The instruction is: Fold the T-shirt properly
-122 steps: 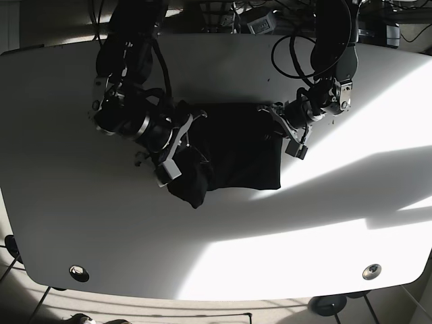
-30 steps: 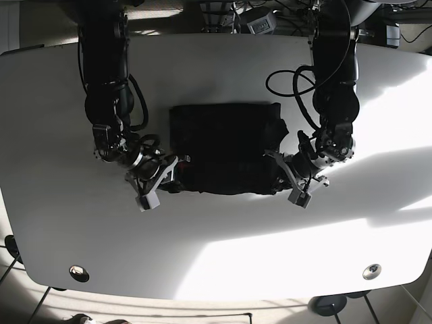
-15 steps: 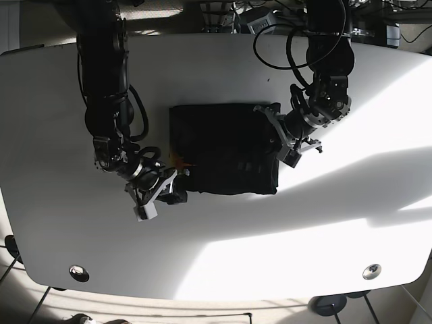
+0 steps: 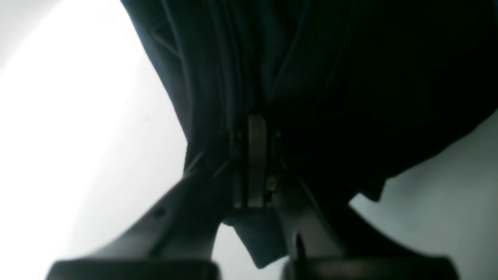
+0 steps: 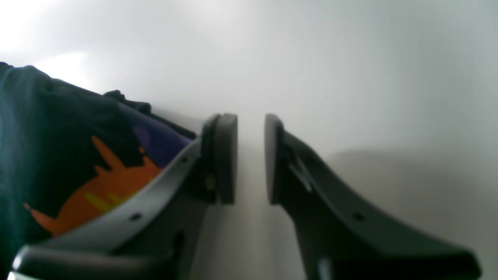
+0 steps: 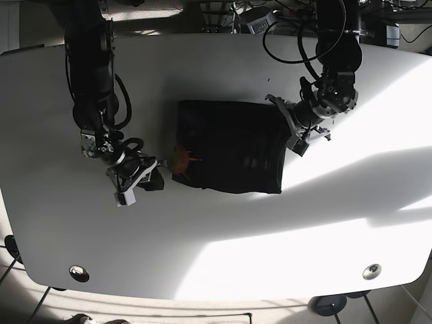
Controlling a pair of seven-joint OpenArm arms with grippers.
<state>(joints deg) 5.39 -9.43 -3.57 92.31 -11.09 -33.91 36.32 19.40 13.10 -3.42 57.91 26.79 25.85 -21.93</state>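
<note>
T-shirt lies mid-counter; left pincer at its edge on the base view's right, right pincer just above the counter just beside its opposite, near corner.

T-shirt: soft matt dark cloth, wrinkled, orange print on it. Table under it: smooth white, slight sheen. Right gripper beside the shirt: matt grey plastic fingers.

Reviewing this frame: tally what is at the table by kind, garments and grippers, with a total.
T-shirt: 1
Grippers: 2, the left gripper shut on the T-shirt, the right gripper open beside it
Total: 3
</note>
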